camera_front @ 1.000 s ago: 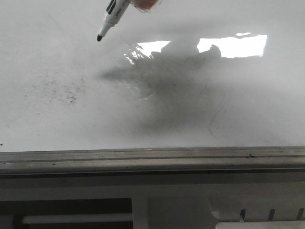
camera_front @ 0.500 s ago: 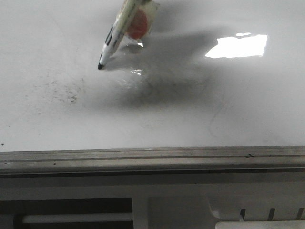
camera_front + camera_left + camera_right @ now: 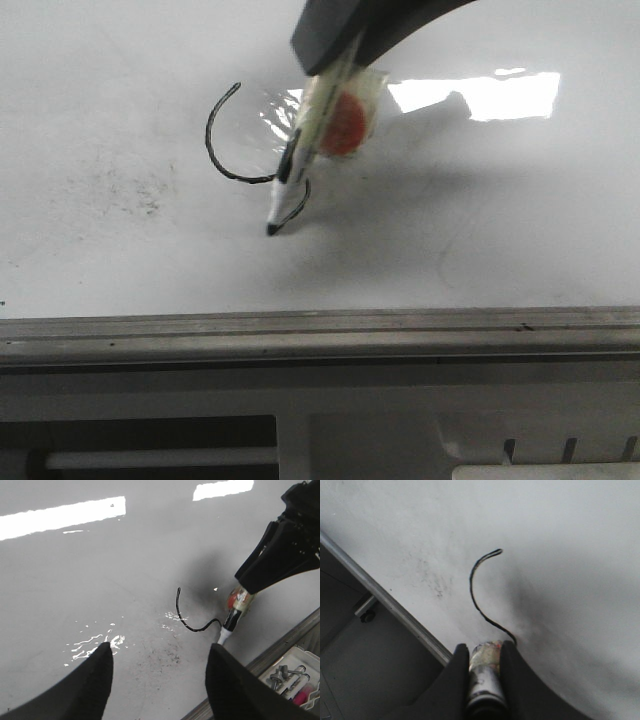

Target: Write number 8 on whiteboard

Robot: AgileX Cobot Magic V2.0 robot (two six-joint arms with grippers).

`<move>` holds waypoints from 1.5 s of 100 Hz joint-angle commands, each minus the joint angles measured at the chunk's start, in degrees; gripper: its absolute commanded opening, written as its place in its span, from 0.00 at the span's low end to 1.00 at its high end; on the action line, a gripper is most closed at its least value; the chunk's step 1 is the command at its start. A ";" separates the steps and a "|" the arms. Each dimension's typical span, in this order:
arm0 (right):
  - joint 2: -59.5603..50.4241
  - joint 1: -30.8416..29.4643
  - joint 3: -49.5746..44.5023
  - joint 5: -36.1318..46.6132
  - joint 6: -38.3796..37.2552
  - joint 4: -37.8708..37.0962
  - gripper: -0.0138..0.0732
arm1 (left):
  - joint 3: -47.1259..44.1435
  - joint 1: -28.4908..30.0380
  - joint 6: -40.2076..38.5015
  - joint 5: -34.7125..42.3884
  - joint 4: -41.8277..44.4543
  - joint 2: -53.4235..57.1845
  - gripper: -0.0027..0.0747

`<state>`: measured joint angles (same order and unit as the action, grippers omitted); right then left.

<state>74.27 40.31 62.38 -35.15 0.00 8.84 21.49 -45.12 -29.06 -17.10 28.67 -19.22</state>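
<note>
A glossy whiteboard (image 3: 520,220) fills most of the front view, its grey metal frame running across the lower part of the frame. Near the upper centre, the right gripper (image 3: 335,45) is clamped on a marker (image 3: 300,165), which slants down and to the left so that its black tip rests on the board, apparently to keep the nib pressed while drawing. The number 8 (image 3: 215,150) is only partly drawn: a thin black curve opens at upper left of centre and runs to the tip (roughly the first loop, by my judgement). The left gripper (image 3: 157,680), seen in its own wrist view, hangs well apart with jaws spread wide and empty. The marker hides part of the line, and the gripper's upper body is cut off.
</note>
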 commanded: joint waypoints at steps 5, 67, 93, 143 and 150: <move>-0.22 0.49 4.32 6.82 0.99 -1.58 0.11 | 1.87 -0.24 -0.60 4.19 0.32 -0.44 0.53; -6.38 5.99 8.97 6.93 4.08 -4.47 0.11 | 1.44 -0.24 -0.60 6.62 0.06 -0.44 0.53; -6.12 8.98 4.84 0.72 3.97 -3.29 0.11 | -3.96 -0.24 -0.60 19.30 0.22 -7.07 0.53; -6.12 9.10 0.77 2.39 3.97 2.55 0.11 | -1.47 -0.24 -0.60 45.75 7.40 -35.16 0.53; -6.12 9.10 0.77 2.17 3.97 2.67 0.11 | -1.47 -0.24 -0.60 49.61 7.40 -37.43 0.53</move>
<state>69.29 49.37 61.69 -36.56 3.26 10.66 17.91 -45.12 -29.06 23.82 36.76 -54.46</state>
